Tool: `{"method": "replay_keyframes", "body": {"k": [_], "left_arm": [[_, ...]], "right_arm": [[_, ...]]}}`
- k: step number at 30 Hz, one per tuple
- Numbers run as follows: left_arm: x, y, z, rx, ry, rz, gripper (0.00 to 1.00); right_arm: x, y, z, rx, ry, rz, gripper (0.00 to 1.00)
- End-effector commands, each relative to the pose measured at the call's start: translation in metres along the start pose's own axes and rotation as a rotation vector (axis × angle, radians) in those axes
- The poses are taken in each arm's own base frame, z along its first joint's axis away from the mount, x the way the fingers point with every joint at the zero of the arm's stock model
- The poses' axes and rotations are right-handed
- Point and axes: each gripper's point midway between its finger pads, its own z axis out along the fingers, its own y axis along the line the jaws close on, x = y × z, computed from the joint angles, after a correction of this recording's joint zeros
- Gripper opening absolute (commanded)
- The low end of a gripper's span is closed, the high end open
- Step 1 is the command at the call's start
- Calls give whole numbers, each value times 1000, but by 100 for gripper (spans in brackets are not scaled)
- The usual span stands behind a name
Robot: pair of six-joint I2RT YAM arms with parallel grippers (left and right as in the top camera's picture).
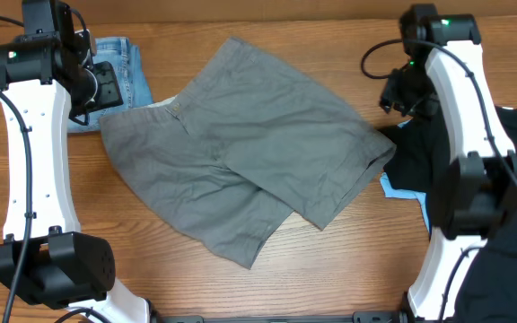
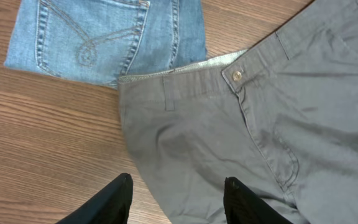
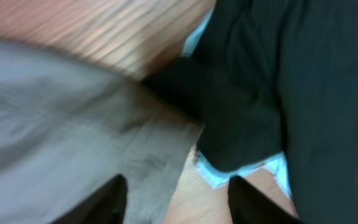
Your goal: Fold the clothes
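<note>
The clothes, a pair of grey shorts (image 1: 249, 148), lie spread in the middle of the table, with one leg beside the other. The buttoned waistband (image 2: 236, 75) points to the left. My left gripper (image 1: 104, 90) hovers over the waistband's left corner. In the left wrist view the left gripper (image 2: 179, 180) is open, one finger over wood and the other over grey cloth (image 2: 229, 143), holding nothing. My right gripper (image 1: 400, 97) hangs by the shorts' right edge. The blurred right wrist view shows the right gripper (image 3: 178, 180) open above the grey hem (image 3: 73, 112) and bare wood.
Small light-blue denim shorts (image 1: 115, 61) lie folded at the back left, touching the grey waistband. A black garment heap (image 1: 510, 179) covers the right side, with a pale blue piece (image 1: 398, 190) showing under it. The table's front edge runs below the shorts.
</note>
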Motion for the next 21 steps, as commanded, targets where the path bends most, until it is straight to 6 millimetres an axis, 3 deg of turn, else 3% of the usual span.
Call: {"method": "replay_keyframes", "body": {"k": [1, 3, 6, 10, 11, 13, 16, 17, 19, 21], "left_arm": [[1, -4, -13, 23, -22, 39, 51], [1, -4, -13, 23, -22, 39, 51], [1, -4, -13, 23, -22, 39, 51], [0, -4, -13, 23, -24, 39, 52], [0, -4, -13, 24, -26, 39, 52], [0, -4, -13, 24, -27, 38, 52], [0, -4, -13, 24, -25, 38, 53], [0, -4, -13, 24, -25, 38, 53], [0, -4, -13, 24, -24, 38, 52], [1, -4, -13, 24, -23, 38, 53]], "right_arm": [[-19, -16, 33, -97, 90, 49, 36], [-23, -20, 52, -202, 176, 73, 36], [-20, -30, 66, -213, 237, 100, 36], [-6, -27, 82, -244, 292, 56, 37], [2, -26, 96, -238, 311, 51, 37], [9, -25, 109, -234, 331, 52, 32], [22, -27, 129, -224, 358, 53, 12], [22, -31, 135, -210, 356, 63, 4], [15, -56, 146, -99, 317, 148, 4], [-3, -93, 152, 41, 235, 262, 4]]}}
